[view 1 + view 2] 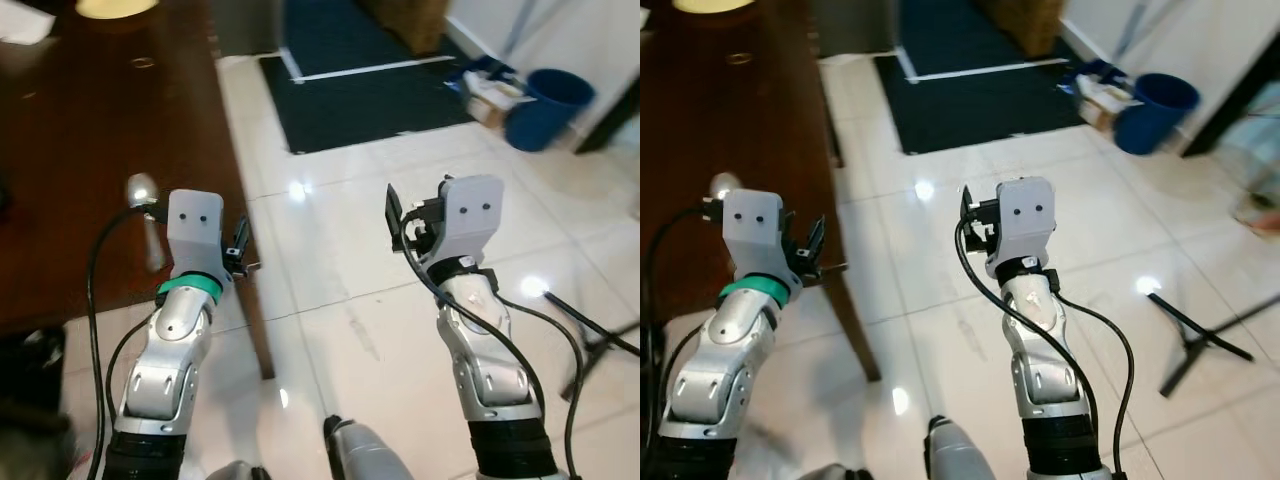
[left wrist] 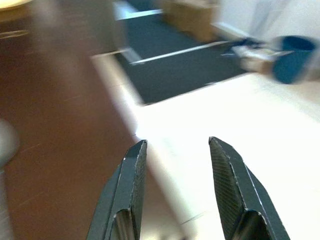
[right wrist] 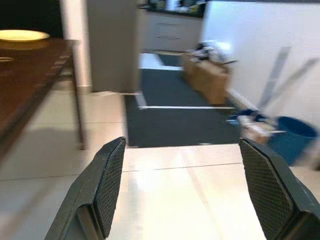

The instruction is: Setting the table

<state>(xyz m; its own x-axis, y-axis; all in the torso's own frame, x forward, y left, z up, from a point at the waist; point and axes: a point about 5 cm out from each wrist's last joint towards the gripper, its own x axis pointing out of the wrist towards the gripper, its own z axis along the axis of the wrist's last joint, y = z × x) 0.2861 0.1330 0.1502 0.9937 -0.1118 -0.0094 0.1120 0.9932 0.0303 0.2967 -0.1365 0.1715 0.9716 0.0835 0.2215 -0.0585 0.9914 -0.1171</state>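
So, caught empty-handed and not reaching for cutlery by the look of it, with no place laid out at the near end yet.

Left gripper (image 2: 175, 145): parted a moderate way, nothing between the ribbed black fingers (image 2: 131, 175), held over the near corner of the dark brown wooden table (image 1: 70, 150) and pointed out past its edge. Right gripper (image 3: 182, 145): spread wide, equally empty, out over the glossy white tiled floor (image 1: 340, 260), well apart from the table.

Spotted a shiny metal spoon (image 1: 142, 192) flat on the wood just beside the left wrist, on its outer side, bowl toward the far end and handle apparently running back toward the robot. Sat level with the wrist, not ahead of the fingertips. Guessed that as the next piece to grab, but only a guess.

Would have called for drawing the left arm back, swinging it outward, tipping the fingers down over the handle and closing low, since flat against the tabletop with little to get under.

Farther up the table: a pale yellow round plate (image 3: 22, 35) at the far end, with a white sheet of paper (image 1: 25, 25) near it.
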